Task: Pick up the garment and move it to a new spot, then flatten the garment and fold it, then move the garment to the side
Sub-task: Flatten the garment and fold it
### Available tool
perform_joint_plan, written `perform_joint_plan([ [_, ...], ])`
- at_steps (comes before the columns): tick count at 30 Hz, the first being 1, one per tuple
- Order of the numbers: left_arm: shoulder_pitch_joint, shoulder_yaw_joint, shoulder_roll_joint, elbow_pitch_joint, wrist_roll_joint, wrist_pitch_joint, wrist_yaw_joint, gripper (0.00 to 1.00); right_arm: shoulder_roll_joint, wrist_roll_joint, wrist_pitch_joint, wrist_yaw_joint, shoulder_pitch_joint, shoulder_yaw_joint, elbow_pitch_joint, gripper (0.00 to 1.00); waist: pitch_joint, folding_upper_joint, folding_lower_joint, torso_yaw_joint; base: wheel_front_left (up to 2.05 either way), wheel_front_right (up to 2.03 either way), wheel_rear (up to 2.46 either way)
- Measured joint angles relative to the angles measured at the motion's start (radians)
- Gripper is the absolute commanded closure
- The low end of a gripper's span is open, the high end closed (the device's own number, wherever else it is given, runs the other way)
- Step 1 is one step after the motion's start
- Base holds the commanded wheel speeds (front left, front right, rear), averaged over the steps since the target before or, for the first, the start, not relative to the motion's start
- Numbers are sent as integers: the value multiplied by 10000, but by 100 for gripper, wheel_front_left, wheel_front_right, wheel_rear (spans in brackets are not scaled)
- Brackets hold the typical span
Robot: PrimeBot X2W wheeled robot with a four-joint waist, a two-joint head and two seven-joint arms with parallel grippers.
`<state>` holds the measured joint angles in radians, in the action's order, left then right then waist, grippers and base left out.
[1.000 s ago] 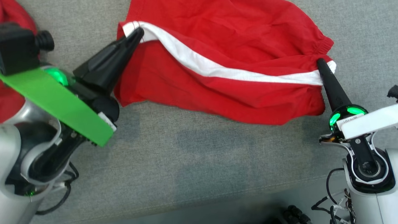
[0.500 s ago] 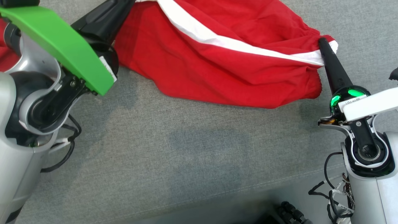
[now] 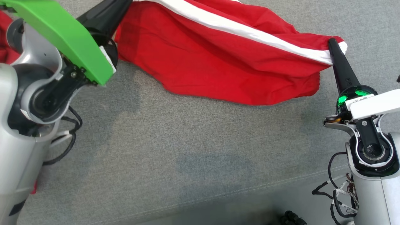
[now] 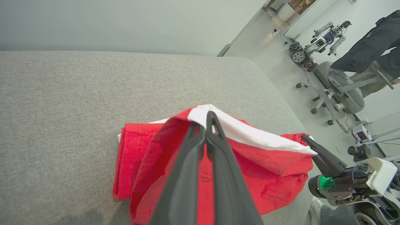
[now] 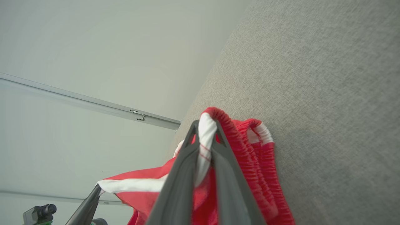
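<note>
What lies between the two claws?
The red garment, its white stripe running from left claw to right claw, seen in the left wrist view.

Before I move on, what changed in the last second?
Both grippers carried the garment up the head view, away from the robot; the left gripper went farther, and the white stripe pulled straighter. Unchanged: it and the right gripper stay shut on the stripe's ends; part still rests on the grey surface.
</note>
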<state>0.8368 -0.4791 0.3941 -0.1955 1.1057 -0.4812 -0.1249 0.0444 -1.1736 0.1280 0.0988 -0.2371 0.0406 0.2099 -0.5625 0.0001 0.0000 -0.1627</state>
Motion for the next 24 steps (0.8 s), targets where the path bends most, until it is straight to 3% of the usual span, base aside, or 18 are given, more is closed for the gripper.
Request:
perform_joint_plan([
  [8,688,293,-130,426,-12,-299,0,100,-4,-222,38,253,-619,-107,-476,100,-312,0,0,16,0,0,0],
  [24,1337,257,-401,1206,-226,-470,0,100,13,-493,-188,274,-2199,40,-1407,100,-1101,0,1,103,0,0,0],
])
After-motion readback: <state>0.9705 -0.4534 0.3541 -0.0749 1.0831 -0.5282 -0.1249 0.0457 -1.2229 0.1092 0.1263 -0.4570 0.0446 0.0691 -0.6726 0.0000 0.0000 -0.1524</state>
